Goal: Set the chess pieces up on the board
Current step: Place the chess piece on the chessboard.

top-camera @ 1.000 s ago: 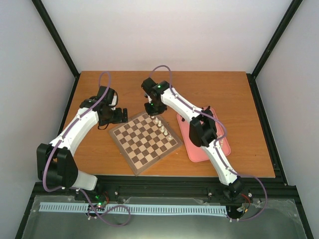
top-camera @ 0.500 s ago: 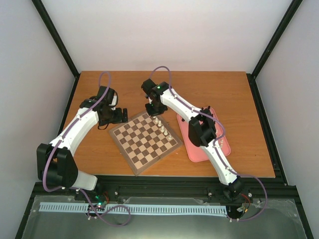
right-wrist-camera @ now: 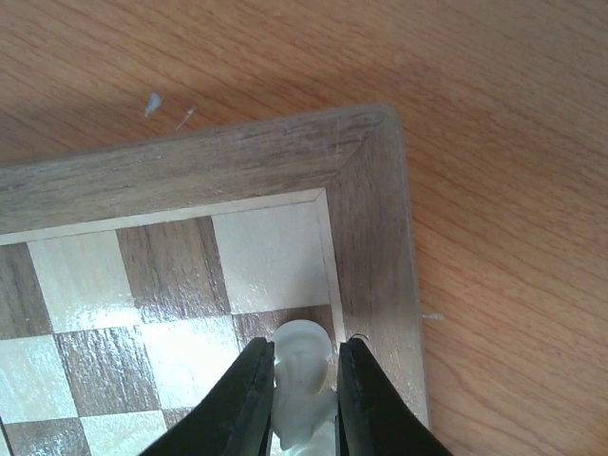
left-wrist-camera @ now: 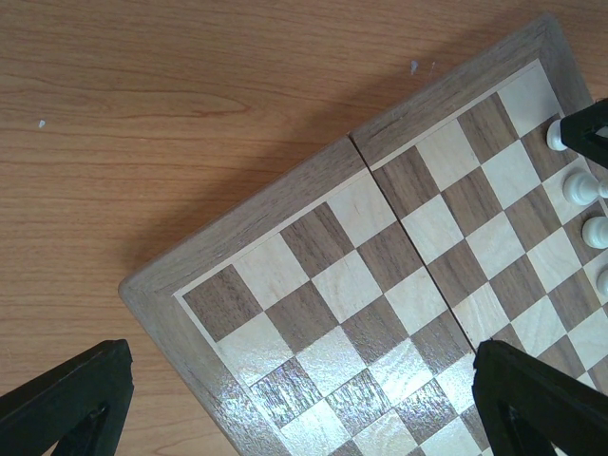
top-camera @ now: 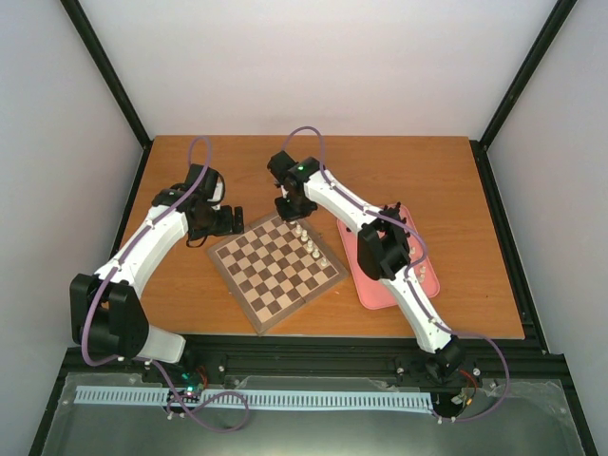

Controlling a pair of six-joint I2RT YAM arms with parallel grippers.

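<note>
The board (top-camera: pixel 271 275) lies turned like a diamond mid-table. Several white chess pieces (top-camera: pixel 311 245) stand in a row along its far right edge, and they also show in the left wrist view (left-wrist-camera: pixel 578 185). My right gripper (top-camera: pixel 288 211) hovers over the board's far corner (right-wrist-camera: pixel 370 218). In its wrist view the right gripper (right-wrist-camera: pixel 303 350) is shut on a white chess piece (right-wrist-camera: pixel 306 375) above the dark square by the corner. My left gripper (top-camera: pixel 233 220) is open just off the board's left corner. Between its fingers (left-wrist-camera: pixel 76 399) are only empty squares (left-wrist-camera: pixel 361 285).
A pink tray (top-camera: pixel 375 287) lies right of the board, partly under the right arm, and a few small pale pieces show on it (top-camera: pixel 418 270). Bare wooden table surrounds the board. A black frame and white walls enclose the table.
My right gripper has edged slightly left toward the board's far corner with the white piece in it. The left arm has not moved.
</note>
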